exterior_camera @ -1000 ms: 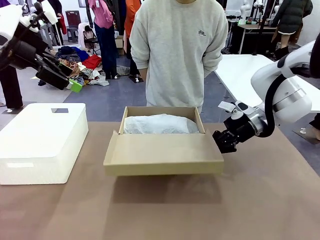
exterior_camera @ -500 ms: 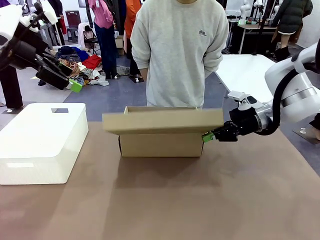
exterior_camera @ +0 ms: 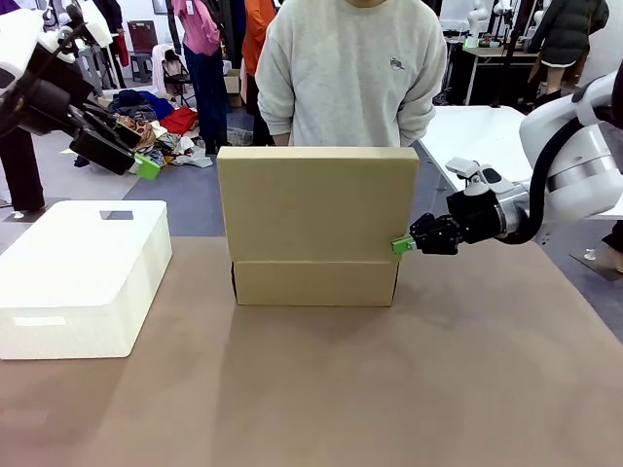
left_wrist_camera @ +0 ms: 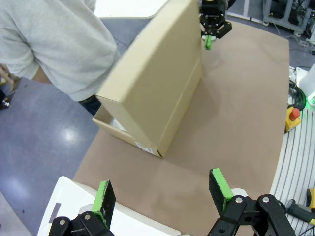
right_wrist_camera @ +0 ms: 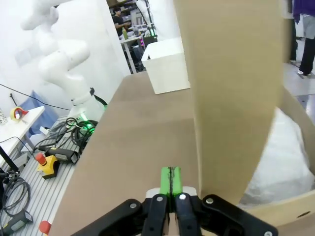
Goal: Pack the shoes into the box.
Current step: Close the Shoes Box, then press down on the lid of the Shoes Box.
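Near edge of the table (exterior_camera: 409,389) is bare brown surface on our side. Mid-table we have the box (exterior_camera: 313,282), brown cardboard, its flap lid (exterior_camera: 317,204) raised roughly upright so the front view sees the lid's outer face. Right gripper (exterior_camera: 403,244) sits at the lid's lower right corner, jaws fully together, green pads pressed flat against each other, tip touching or just beside the lid edge; nothing clamped between the fingers as far as we can tell. Its wrist view shows the closed pads (right_wrist_camera: 171,181) beside the lid, white tissue paper (right_wrist_camera: 280,157) inside the box. White plastic bin (exterior_camera: 78,277) to our left of the box, apart from it. Left gripper (exterior_camera: 131,151) is up above the bin, jaws spread wide, holding nothing. Person in a grey sweatshirt (exterior_camera: 348,73) stands at the far side right behind the box
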Controlling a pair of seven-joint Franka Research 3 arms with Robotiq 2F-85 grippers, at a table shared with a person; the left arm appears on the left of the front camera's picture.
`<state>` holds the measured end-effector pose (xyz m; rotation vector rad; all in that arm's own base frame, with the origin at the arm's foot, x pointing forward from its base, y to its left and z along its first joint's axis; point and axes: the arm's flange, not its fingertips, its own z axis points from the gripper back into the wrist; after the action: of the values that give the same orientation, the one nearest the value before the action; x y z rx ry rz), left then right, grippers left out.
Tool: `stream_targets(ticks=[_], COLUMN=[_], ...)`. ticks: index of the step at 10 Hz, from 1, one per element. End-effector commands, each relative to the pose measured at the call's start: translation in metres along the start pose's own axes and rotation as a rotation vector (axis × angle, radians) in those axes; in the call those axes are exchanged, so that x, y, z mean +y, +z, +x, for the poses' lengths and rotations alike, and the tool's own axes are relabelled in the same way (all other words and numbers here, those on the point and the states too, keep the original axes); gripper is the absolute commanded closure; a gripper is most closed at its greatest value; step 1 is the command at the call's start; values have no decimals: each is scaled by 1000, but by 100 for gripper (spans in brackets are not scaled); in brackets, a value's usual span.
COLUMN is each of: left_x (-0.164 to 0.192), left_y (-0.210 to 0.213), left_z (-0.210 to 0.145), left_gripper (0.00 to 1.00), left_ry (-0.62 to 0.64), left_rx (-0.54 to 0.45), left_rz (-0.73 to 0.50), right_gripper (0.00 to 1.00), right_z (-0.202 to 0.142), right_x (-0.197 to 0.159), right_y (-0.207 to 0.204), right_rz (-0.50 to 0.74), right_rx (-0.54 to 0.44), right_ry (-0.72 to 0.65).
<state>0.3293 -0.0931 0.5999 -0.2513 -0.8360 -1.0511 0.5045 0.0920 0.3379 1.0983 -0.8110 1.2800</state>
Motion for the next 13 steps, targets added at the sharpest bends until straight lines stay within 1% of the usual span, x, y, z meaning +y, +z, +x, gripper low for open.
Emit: stream_targets(ticks=[1,2,4,6,7,8,13], left_x=[1,1,1,1,1,1,1], left_y=[0,0,0,0,0,0,0], left_z=[-1,-1,-1,-1,-1,-1,-1], left_gripper=[0,0,0,0,0,0,0], left_ry=[-7,-7,-7,-7,-7,-7,-7], left_rx=[-11,-11,-11,-11,-11,-11,-11], left_rz=[-13,-13,-13,-13,-13,-13,-13], right_gripper=[100,100,100,100,100,100,100], right_z=[4,7,10,17,21,7,7], right_x=[-17,-26,-35,-32,-23,-30,-30], right_y=[-6,-3,-1,1,4,5,5], right_rz=[-48,-81,-92,-74,-37,-72,-72], right_rx=[-1,13,4,-13,-14,13,13], right_ry=[6,5,-3,7,19,19,19])
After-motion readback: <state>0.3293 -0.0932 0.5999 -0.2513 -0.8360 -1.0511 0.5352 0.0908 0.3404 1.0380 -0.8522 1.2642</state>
